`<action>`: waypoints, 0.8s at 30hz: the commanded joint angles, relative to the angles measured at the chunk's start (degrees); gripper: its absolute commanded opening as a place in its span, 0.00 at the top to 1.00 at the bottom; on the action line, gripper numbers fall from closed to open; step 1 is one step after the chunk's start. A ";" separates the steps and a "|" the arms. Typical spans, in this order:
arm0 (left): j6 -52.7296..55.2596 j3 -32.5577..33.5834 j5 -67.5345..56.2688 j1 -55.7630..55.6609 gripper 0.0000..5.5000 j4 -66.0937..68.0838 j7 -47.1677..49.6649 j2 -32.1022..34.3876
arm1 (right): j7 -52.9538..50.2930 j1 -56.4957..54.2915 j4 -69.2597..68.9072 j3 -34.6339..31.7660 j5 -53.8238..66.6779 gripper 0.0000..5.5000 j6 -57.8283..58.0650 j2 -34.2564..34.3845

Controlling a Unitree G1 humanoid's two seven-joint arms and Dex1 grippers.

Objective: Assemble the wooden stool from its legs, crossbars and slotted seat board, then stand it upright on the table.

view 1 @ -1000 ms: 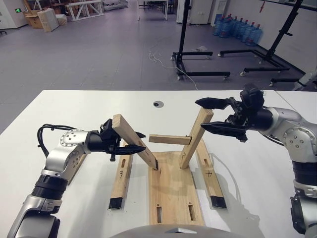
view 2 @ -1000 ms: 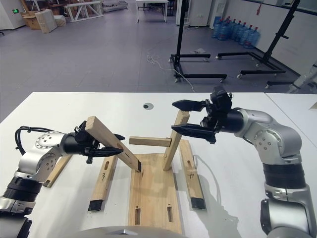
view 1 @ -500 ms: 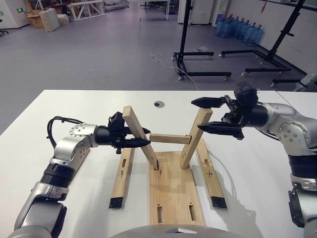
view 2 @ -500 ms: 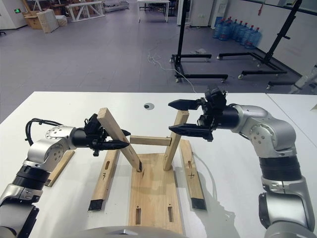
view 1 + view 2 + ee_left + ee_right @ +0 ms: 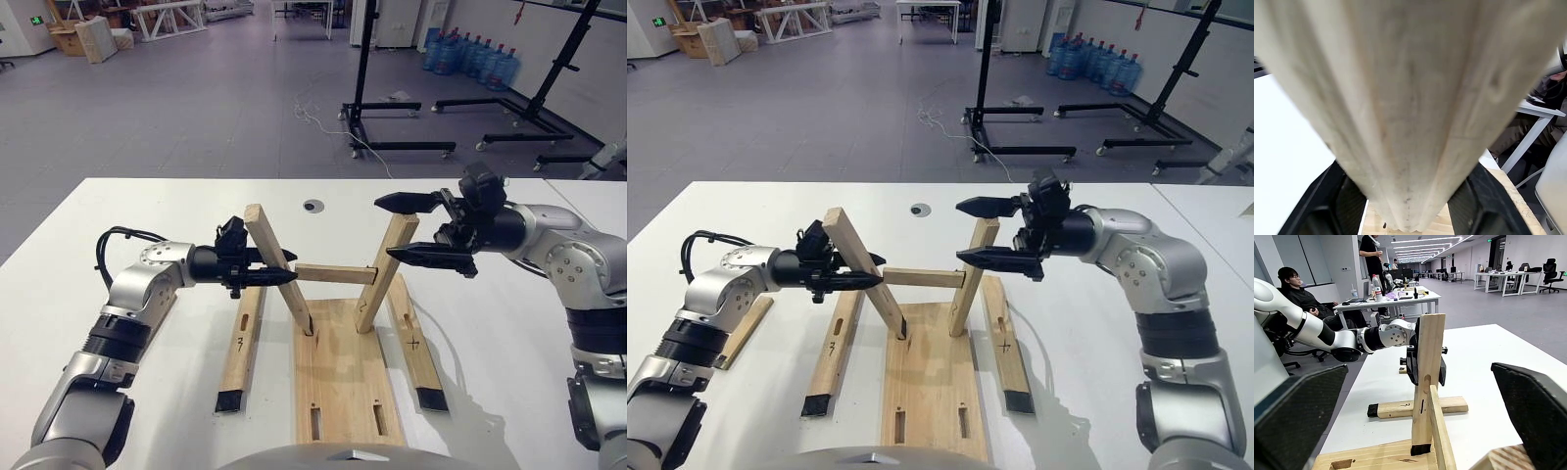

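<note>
The slotted seat board [image 5: 343, 382] lies flat on the white table [image 5: 147, 206]. Two legs stand slanted in its far slots. My left gripper [image 5: 275, 271] is shut on the left leg [image 5: 279, 269], just below the leg's top; its dark fingers [image 5: 1337, 205] hug the wood [image 5: 1410, 98]. A crossbar [image 5: 333, 274] runs level from the right leg [image 5: 387, 269] to the left leg. My right gripper [image 5: 384, 230] stands wide open, its jaws straddling the right leg's top without gripping it. From the right wrist, its pads [image 5: 1298, 416] frame the left leg [image 5: 1427, 377] and crossbar [image 5: 1442, 431].
Two more legs with black feet lie flat beside the board, one on the left [image 5: 242, 338] and one on the right [image 5: 413, 343]. Another wooden piece [image 5: 745, 328] lies under my left arm. A round grommet [image 5: 313, 206] sits at the table's far middle.
My left gripper has swung the left leg up and to the right until it meets the crossbar's free end. My right gripper has edged slightly left, still open.
</note>
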 commanded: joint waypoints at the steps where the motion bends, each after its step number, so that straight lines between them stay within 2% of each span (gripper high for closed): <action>1: 3.84 -6.65 9.44 3.94 0.63 5.51 3.96 0.07 | 0.03 4.83 -0.22 4.68 -2.49 0.02 2.67 1.07; 13: 0.35 -13.86 14.00 2.75 0.63 6.56 2.52 0.64 | -0.57 5.99 -0.24 4.64 -2.77 0.02 1.81 0.91; 24: 2.21 -13.90 11.85 0.91 0.63 9.88 2.60 -0.03 | -0.58 7.18 -1.08 5.38 -3.26 0.02 0.69 0.93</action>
